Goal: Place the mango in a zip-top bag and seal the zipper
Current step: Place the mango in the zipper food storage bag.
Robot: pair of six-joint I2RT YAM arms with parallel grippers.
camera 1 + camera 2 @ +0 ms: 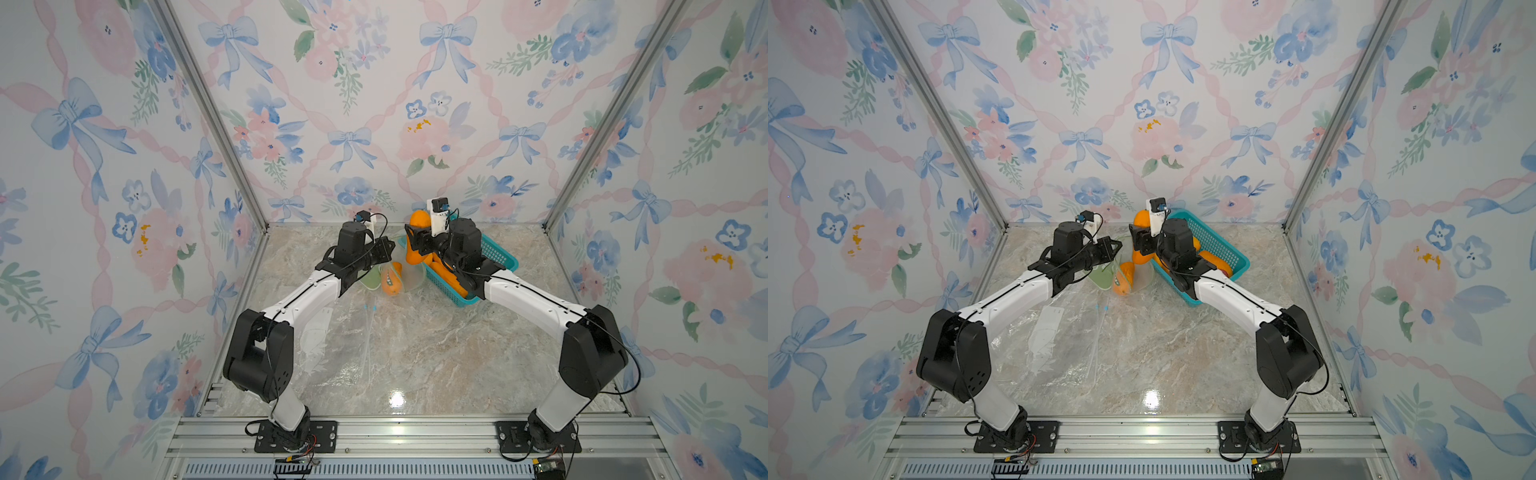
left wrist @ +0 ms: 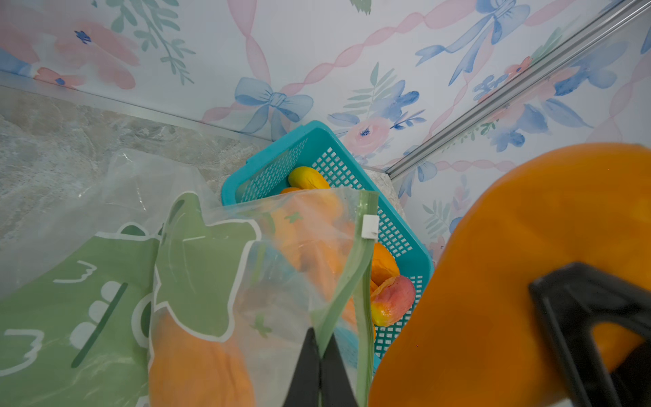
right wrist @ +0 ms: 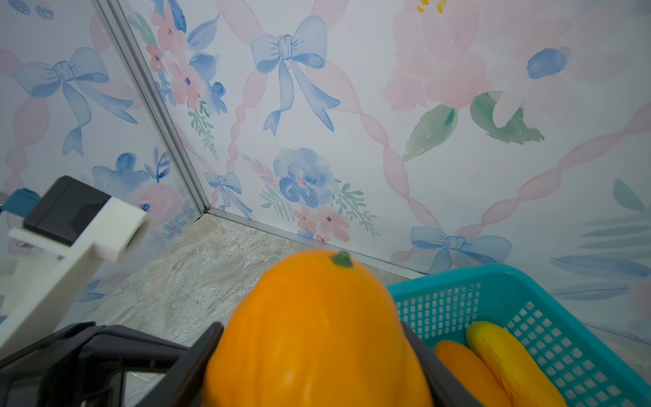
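The grey marbled tabletop [image 1: 415, 340] carries a teal perforated plastic basket [image 1: 500, 255] at the far right, with a yellow mango [image 3: 507, 359] and a red-and-yellow mango [image 2: 391, 299] inside it. Just left of the basket, at the far middle, is a clear zip-top bag with green print [image 2: 218, 267]; an orange fruit [image 1: 390, 282] already lies inside it. The large orange mango with a green stem [image 3: 306, 299] is lifted off the table between bag and basket, grasped across its body by the right gripper [image 1: 417, 243]. The left gripper [image 2: 318, 356] is clenched on the bag's green zipper strip, holding that edge up. A small white slider [image 2: 370, 226] sits on the zipper.
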